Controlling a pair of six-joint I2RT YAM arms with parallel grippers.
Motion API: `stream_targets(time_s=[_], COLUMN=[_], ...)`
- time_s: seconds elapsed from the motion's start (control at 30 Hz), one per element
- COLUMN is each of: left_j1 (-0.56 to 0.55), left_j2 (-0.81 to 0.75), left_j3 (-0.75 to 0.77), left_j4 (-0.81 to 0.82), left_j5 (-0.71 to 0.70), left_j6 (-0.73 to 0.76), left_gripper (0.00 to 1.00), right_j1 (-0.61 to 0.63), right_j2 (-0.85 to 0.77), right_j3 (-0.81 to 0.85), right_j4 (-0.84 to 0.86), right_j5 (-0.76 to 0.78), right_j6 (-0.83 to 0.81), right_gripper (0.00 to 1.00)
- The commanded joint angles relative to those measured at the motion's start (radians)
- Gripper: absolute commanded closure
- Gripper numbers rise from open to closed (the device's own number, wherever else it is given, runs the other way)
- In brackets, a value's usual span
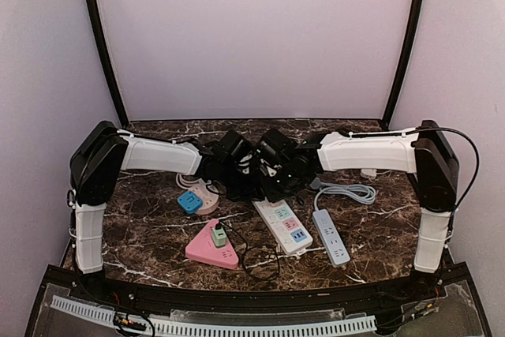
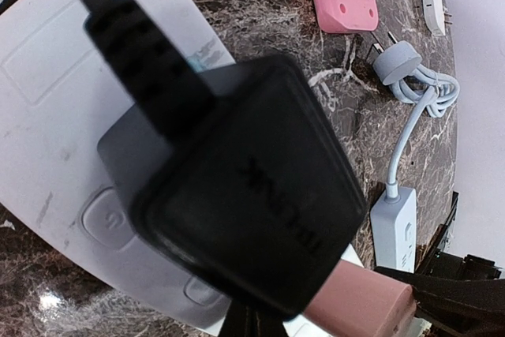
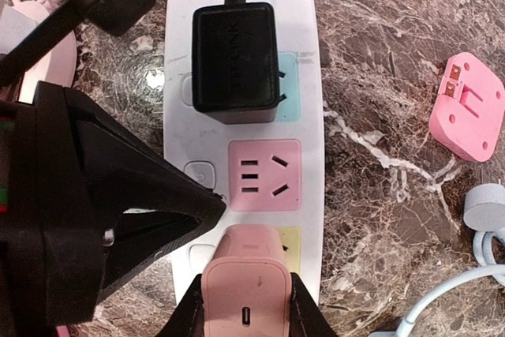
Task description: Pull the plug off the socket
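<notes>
**A:** Top view?
**B:** The left end effector (image 1: 241,175) and right end effector (image 1: 276,179) are bunched mid-table (image 1: 158,226). The plug is hidden under them, so progress can't be read here.

**A:** Left wrist?
**B:** A black adapter (image 2: 237,187) fills the frame, plugged into the power strip (image 2: 47,116). The pink plug (image 2: 363,305) sits partway along the strip. The left gripper is shut.

**A:** Right wrist?
**B:** The right end effector (image 3: 246,317) is clenched on the pink plug (image 3: 245,274), which looks seated in the power strip's (image 3: 312,76) yellow socket (image 3: 292,246). So it's grasped but not pulled.

**A:** Room?
**B:** An empty pink socket (image 3: 264,175) lies between plug and adapter (image 3: 233,53). A black wedge (image 3: 102,219) crowds the strip's switch side. Off the opposite edge is bare table (image 3: 379,53), with a loose pink adapter (image 3: 465,108) well apart. Pulling straight off looks clear.
</notes>
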Motion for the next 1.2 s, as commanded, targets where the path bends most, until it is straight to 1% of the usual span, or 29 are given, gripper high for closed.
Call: stream_targets(time_s=[0.0,0.43,0.53,0.73,0.9,1.03,1.17], left_j1=[-0.005,-0.005,-0.006,-0.012,-0.022,-0.025,-0.025], left_j2=[0.039,0.026,0.022,0.009,-0.001,-0.028,-0.081], left_j3=[-0.035,-0.046,-0.036,0.057,0.192,0.268,0.279], left_j4=[-0.150,-0.145,-0.137,-0.136,-0.159,-0.193,-0.211], left_j5=[-0.053,-0.054,-0.043,-0.010,0.013,0.007,-0.007], left_j6=[0.017,0.013,0.019,0.054,0.095,0.108,0.113], left_gripper=[1.00,1.00,1.00,1.00,0.98,0.96,0.96], right_j1=[-0.003,-0.011,-0.033,-0.130,-0.242,-0.340,-0.406], right_j2=[-0.074,-0.186,-0.203,-0.235,-0.225,-0.179,-0.101], right_j3=[0.038,-0.041,-0.057,-0.078,-0.072,-0.038,0.027], right_j4=[0.022,0.053,0.054,0.095,0.163,0.228,0.245], right_j5=[0.041,-0.002,-0.011,-0.080,-0.173,-0.282,-0.341], right_j6=[-0.008,0.018,0.019,-0.006,-0.022,-0.021,-0.021], right_gripper=[0.96,0.96,0.96,0.95,0.95,0.94,0.94])
